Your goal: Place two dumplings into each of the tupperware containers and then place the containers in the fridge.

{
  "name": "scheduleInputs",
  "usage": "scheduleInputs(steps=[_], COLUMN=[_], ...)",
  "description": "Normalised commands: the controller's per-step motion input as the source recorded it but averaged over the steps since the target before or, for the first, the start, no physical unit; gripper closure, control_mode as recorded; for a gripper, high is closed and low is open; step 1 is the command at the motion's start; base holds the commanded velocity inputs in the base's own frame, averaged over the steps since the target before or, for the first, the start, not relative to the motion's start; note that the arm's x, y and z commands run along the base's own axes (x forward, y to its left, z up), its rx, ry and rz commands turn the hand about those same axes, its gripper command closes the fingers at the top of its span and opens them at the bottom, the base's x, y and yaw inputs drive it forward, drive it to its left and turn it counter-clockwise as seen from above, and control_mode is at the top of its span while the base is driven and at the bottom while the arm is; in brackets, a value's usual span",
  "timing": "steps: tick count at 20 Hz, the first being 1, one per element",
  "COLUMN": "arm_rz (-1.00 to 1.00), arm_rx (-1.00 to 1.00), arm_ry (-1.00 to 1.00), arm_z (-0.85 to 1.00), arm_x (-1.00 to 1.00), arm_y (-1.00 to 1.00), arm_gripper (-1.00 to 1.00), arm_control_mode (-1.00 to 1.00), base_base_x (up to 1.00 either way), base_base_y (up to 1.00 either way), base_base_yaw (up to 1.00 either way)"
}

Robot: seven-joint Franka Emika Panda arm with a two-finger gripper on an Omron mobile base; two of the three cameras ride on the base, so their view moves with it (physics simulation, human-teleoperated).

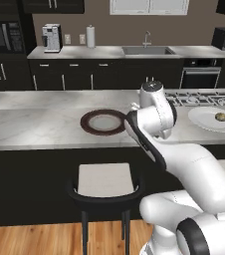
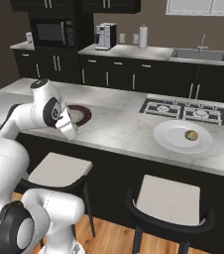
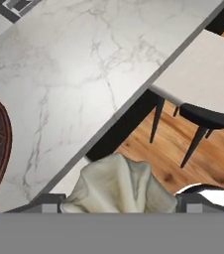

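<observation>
The gripper [image 3: 118,206] is clamped on a pale folded dumpling [image 3: 118,186], carried above the near edge of the marble counter [image 1: 40,122], presumably toward a container. Another dumpling [image 2: 191,135] waits on the white plate [image 2: 169,139] far right (the brown-rimmed plate [image 1: 87,122] lies beside the arm).

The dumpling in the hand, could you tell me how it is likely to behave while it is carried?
The dumpling looks soft: its pale folds bulge between the hand's fingertips, so a hard squeeze may deform it. It is small, so probably light. Its rounded shape could let it slip or roll if released over the counter edge.
</observation>
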Motion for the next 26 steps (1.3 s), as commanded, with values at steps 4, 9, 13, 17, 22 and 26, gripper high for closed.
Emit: scheduleInputs(steps=[4, 9, 13, 17, 22, 26], arm_rz=[0.00, 0.00, 0.00, 0.00, 0.00, 0.00], arm_rx=[0.08, 0.06, 0.00, 0.00, 0.00, 0.00], arm_ry=[0.00, 0.00, 0.00, 0.00, 0.00, 0.00], arm_z=[0.02, 0.00, 0.00, 0.00, 0.00, 0.00], arm_x=[0.00, 0.00, -0.03, 0.00, 0.00, 0.00], arm_y=[0.00, 0.00, 0.00, 0.00, 0.00, 0.00], arm_gripper=[1.00, 1.00, 1.00, 1.00, 1.00, 1.00], arm_control_mode=[-1.00, -1.00, -1.00, 1.00, 1.00, 1.00], base_base_x=[0.00, 0.00, 0.00, -0.26, -0.52, -0.58], base_base_y=[0.00, 0.00, 0.00, -0.03, -0.23, -0.37], base_base_yaw=[0.00, 0.00, 0.00, -0.01, -0.01, 0.00])
